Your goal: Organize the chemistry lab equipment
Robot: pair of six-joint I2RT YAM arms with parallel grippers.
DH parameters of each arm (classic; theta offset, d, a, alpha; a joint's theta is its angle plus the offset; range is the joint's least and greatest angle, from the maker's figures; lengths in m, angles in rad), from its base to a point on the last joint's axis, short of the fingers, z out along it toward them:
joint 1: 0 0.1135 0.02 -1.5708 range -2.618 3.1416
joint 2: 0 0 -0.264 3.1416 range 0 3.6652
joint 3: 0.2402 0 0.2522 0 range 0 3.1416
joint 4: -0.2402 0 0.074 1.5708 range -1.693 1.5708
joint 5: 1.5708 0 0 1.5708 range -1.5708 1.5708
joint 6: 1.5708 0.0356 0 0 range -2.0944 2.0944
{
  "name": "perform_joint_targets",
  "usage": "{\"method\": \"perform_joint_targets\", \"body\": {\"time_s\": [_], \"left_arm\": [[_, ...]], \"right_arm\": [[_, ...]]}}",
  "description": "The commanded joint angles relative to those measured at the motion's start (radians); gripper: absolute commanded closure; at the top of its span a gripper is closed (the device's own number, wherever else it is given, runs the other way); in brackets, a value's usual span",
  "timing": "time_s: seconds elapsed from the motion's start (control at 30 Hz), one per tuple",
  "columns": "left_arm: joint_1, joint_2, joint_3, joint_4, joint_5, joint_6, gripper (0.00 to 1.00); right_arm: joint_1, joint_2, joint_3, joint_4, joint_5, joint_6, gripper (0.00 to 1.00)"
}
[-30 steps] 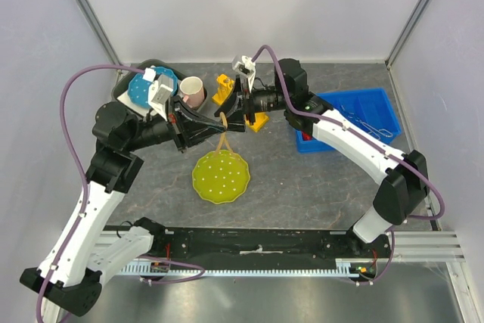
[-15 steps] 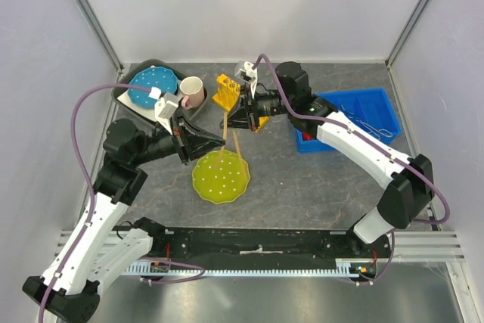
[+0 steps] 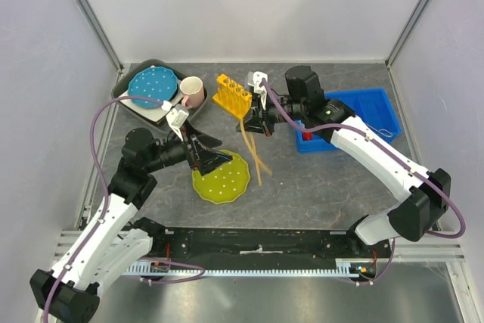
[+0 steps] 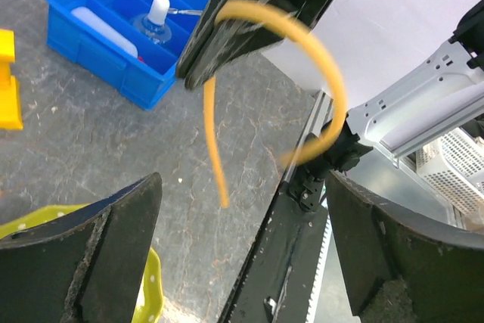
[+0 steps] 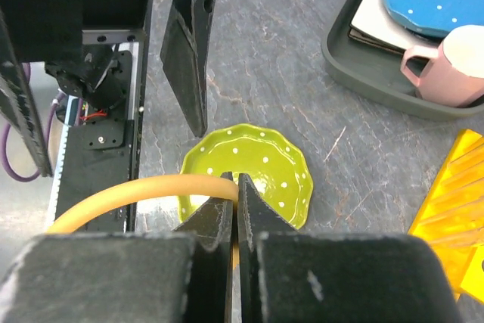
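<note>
Mid-table, just right of the yellow-green plate (image 3: 221, 179), a length of rubber tubing hangs ends-down from the right gripper (image 3: 252, 119). It is yellow-orange, thin and springy-looking. The gripper is clenched on it near the bend. The right wrist view shows its jaws pinched tight on the tube, and the left wrist view shows the bend arcing out past the black fingers. Can't tell if the tube ends touch the table (image 3: 325, 187).

The left gripper (image 3: 215, 153) is spread wide with nothing in it. It sits over the plate's far edge, just left of the tubing and apart from it. My read: the grip at the bend lets the ends dangle free, so they can be lowered lengthwise into a slot.

The blue bin (image 3: 378, 100) sits to the right behind the right arm and looks like the likely drop spot. The left wrist view shows the white-capped flask (image 4: 157, 13) and the white bottle (image 4: 102, 24) lying in its compartments. The yellow test-tube rack (image 3: 231, 94) stands on the far side, near the right gripper but not touching it.

Far left, a grey tray (image 3: 125, 100) holds the blue dotted plate (image 3: 151, 85) and the pink mug (image 3: 190, 92), which are not lab gear.

No brand, label or writing is readable anywhere.
</note>
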Motion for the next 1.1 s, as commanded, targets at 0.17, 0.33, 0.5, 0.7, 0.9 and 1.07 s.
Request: {"method": "perform_joint_targets", "body": {"time_s": [0.17, 0.33, 0.5, 0.7, 0.9, 1.07], "left_arm": [[-0.004, 0.076, -0.058, 0.392, 0.106, -0.135, 0.02], [-0.013, 0.151, -0.136, 0.693, 0.114, -0.361, 0.02], [-0.030, 0.199, -0.135, 0.709, 0.036, -0.406, 0.00], [-0.107, 0.265, -0.089, 0.624, -0.027, -0.337, 0.00], [-0.179, 0.311, -0.086, 0.664, -0.055, -0.321, 0.00], [-0.188, 0.328, -0.101, 0.722, -0.061, -0.346, 0.00]], "right_arm": [[0.001, -0.031, -0.033, -0.023, 0.003, -0.079, 1.00], [0.001, -0.028, -0.038, -0.021, -0.013, -0.077, 0.99], [0.003, -0.029, -0.044, -0.020, -0.021, -0.079, 0.99], [0.001, -0.028, -0.041, -0.018, -0.027, -0.073, 0.99], [0.003, -0.028, -0.047, -0.014, -0.033, -0.068, 0.98], [0.003, -0.031, -0.050, -0.011, -0.040, -0.065, 0.98]]}}
